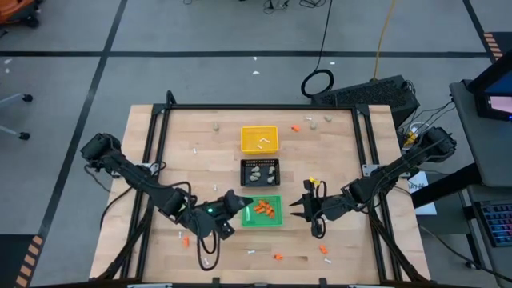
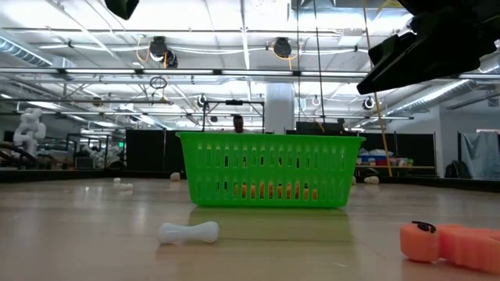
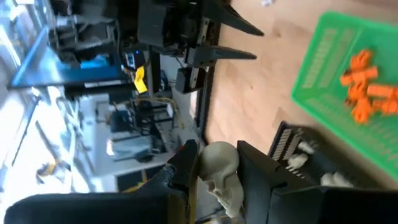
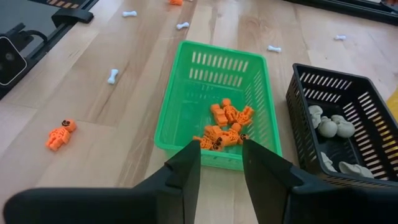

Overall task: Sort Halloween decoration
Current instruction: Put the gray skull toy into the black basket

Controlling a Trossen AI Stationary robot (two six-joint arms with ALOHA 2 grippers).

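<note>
Wooden surface (image 1: 200, 136): a beige-grey skull (image 3: 222, 177) is clamped in the left gripper (image 3: 217, 163) near the black tray (image 1: 261, 172), presumably for deposit; the right gripper (image 4: 220, 163), fingers apart and empty, waits beside the green tray (image 4: 214, 99).

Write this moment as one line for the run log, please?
left gripper: shut on skull, near black tray | right gripper: open, empty, beside green tray | orange figures: in green tray
</note>
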